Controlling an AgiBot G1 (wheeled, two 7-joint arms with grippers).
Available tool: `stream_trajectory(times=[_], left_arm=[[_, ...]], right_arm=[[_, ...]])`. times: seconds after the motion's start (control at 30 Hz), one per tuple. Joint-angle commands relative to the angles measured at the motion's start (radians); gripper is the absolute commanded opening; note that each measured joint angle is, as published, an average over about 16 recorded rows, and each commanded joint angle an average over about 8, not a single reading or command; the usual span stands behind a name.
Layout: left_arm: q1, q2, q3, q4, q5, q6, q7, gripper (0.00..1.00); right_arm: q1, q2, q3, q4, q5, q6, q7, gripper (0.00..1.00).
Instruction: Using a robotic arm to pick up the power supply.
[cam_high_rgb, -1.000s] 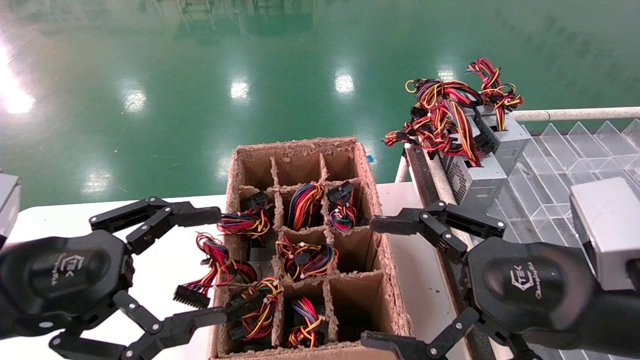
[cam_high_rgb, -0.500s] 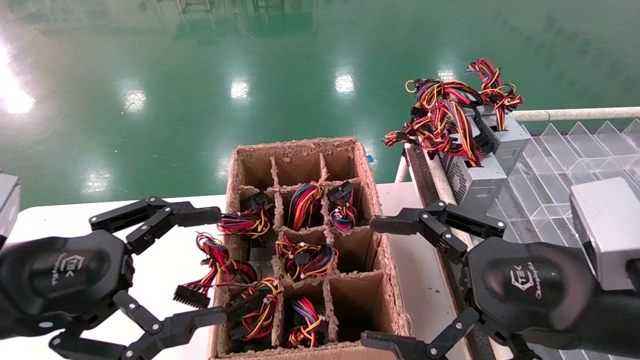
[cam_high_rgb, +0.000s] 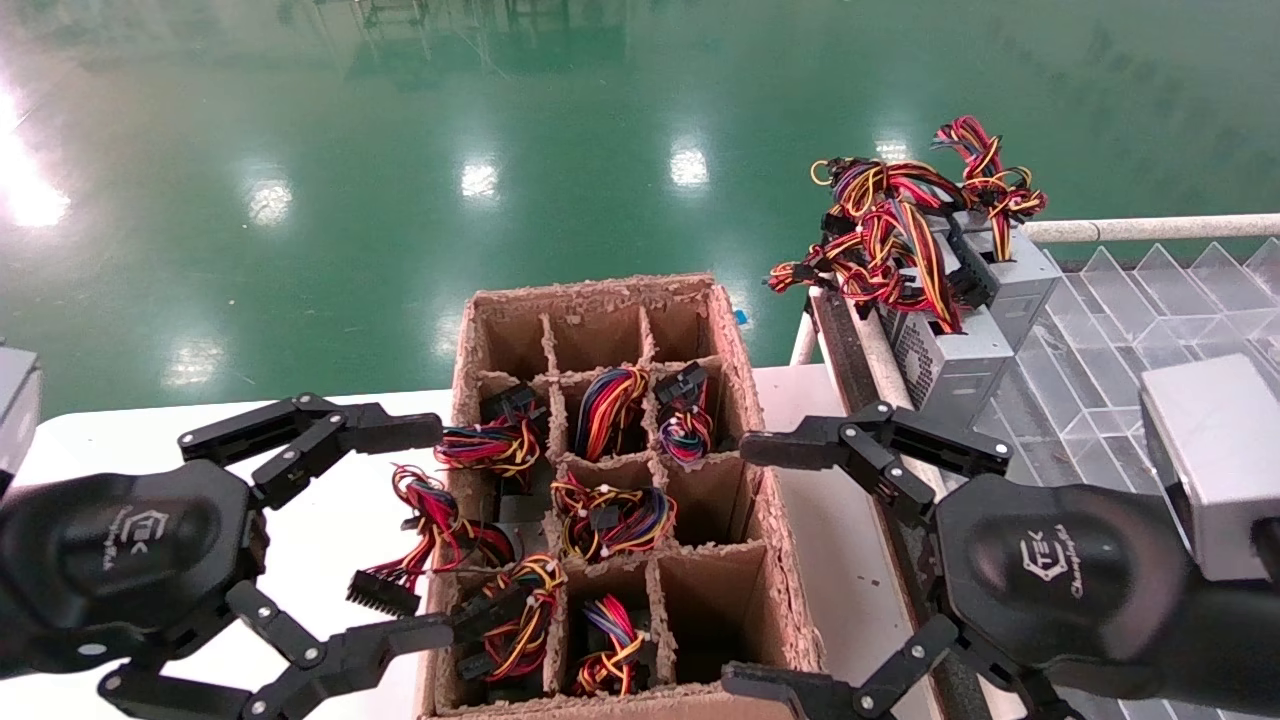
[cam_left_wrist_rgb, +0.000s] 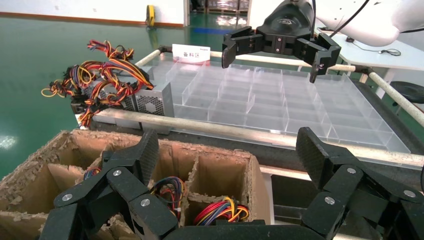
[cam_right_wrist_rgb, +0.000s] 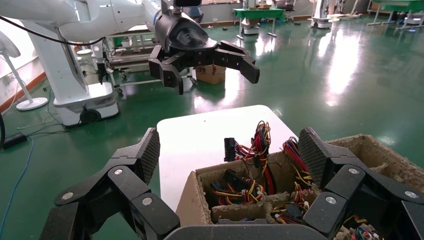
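White tabletop (cam_high_rgb: 340, 560): cardboard box (cam_high_rgb: 770, 560) holds wire-tangled power supplies (cam_high_rgb: 610, 515) (casings seemingly hidden); both end effectors (cam_high_rgb: 405, 530) (cam_high_rgb: 765, 565) gape empty.

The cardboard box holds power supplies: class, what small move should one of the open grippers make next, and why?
Probably lower the left gripper into the cardboard box over a power supply. Both the left and the right gripper hover beside the box, jaws open, holding nothing.
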Motion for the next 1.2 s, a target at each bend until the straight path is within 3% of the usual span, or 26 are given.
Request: stream_trajectory(times=[0.03,1.2], left_arm=[[0.0,0.0,0.0,0.0,0.0,0.0,0.0,1.0],[0.0,0.0,0.0,0.0,0.0,0.0,0.0,1.0]], right_arm=[[0.0,0.0,0.0,0.0,0.0,0.0,0.0,1.0],[0.0,0.0,0.0,0.0,0.0,0.0,0.0,1.0]])
